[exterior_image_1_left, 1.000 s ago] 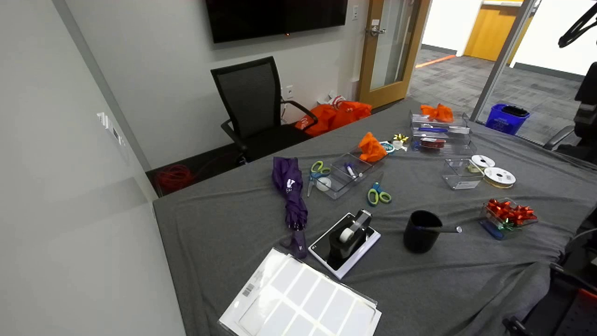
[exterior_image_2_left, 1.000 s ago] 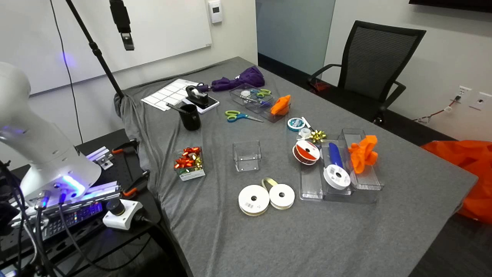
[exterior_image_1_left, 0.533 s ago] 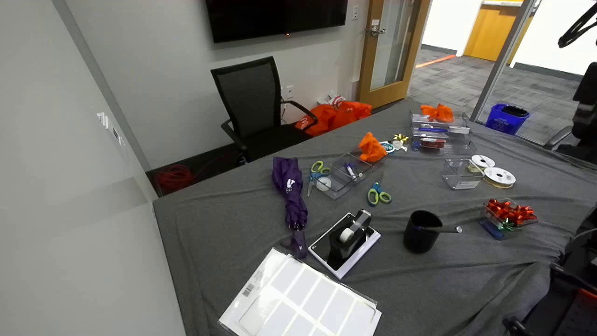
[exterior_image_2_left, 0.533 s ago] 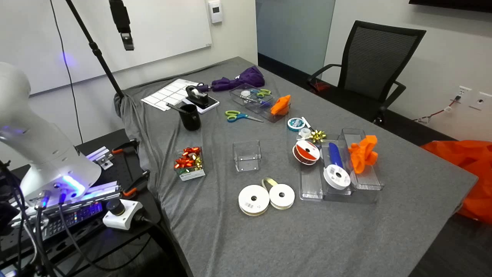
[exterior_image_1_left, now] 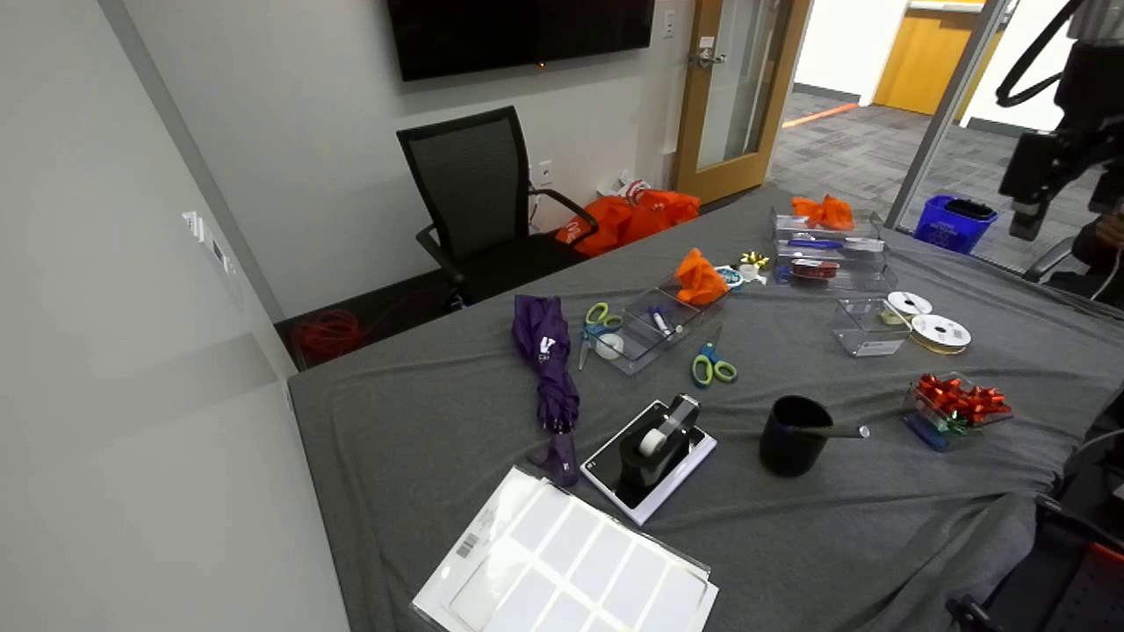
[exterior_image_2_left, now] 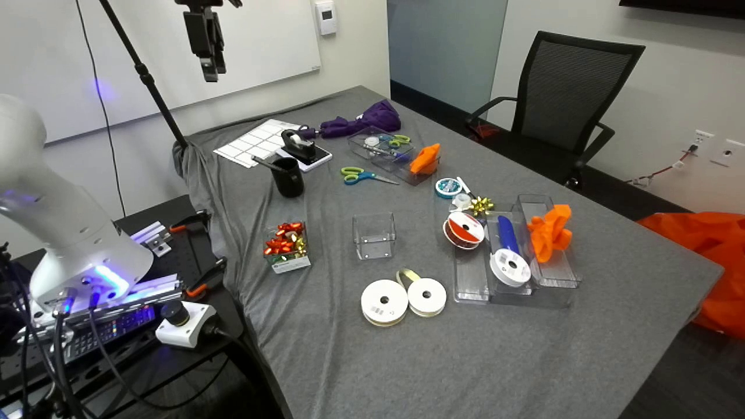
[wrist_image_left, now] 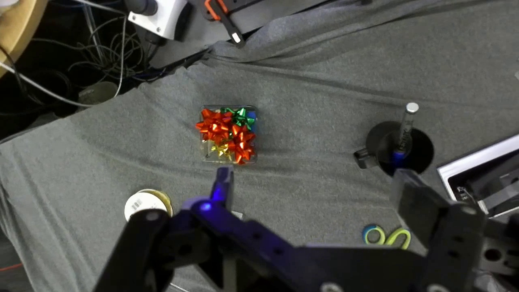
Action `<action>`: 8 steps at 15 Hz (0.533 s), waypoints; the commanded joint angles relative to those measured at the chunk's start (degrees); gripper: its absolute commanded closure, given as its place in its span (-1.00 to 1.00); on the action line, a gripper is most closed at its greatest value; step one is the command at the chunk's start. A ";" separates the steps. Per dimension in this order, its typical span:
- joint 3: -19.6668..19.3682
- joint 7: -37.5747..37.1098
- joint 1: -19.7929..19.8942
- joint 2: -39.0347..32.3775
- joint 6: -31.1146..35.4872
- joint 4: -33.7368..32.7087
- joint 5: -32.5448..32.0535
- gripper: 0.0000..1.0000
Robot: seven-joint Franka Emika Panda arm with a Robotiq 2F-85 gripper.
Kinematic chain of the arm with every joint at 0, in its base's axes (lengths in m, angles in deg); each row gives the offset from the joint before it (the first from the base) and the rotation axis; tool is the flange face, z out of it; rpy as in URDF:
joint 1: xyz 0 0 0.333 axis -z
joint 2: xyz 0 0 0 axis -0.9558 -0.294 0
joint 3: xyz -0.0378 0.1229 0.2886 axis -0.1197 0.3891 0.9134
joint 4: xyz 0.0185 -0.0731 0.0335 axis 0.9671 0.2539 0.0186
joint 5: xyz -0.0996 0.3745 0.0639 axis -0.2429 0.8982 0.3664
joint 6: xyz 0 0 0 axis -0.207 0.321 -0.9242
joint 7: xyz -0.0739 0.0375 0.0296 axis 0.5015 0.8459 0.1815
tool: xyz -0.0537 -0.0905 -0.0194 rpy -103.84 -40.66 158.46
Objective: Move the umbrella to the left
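The purple folded umbrella (exterior_image_1_left: 549, 364) lies on the grey cloth in both exterior views, its dark handle end touching or very near the white paper sheets (exterior_image_1_left: 584, 570). In an exterior view the umbrella (exterior_image_2_left: 364, 121) lies at the far side of the table, behind the clear divided tray. My gripper (exterior_image_1_left: 1064, 211) hangs in the air at the right edge of an exterior view, far from the umbrella; it also shows high at the top of an exterior view (exterior_image_2_left: 212, 74). In the wrist view the gripper (wrist_image_left: 315, 172) is wide open with nothing between its fingers. The umbrella is out of the wrist view.
A tape dispenser (exterior_image_1_left: 654, 448) on a black-and-white box stands beside the umbrella's handle. A divided tray (exterior_image_1_left: 650, 329) and scissors (exterior_image_1_left: 713, 364) lie near it. A black mug (exterior_image_1_left: 793, 436) with a marker and a box of red bows (wrist_image_left: 227, 136) stand nearer the arm.
My gripper has come into view at the right edge of an exterior view. It has shifted slightly right and turned at the top of an exterior view. The umbrella has not moved.
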 commanded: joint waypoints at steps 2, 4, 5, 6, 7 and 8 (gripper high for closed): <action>3.13 -13.89 0.02 -8.76 -0.20 -5.75 8.33 -1.00; 4.18 -20.54 -0.24 -11.08 -0.37 -7.35 12.71 -1.00; 4.32 -23.18 -0.60 -11.94 0.24 -7.89 14.92 -1.00; 4.44 -25.70 -0.97 -12.56 1.62 -8.09 17.34 -1.00; 4.47 -27.75 -1.36 -13.07 3.41 -8.17 19.60 -1.00; 4.53 -29.64 -1.77 -13.51 5.83 -8.08 21.55 -1.00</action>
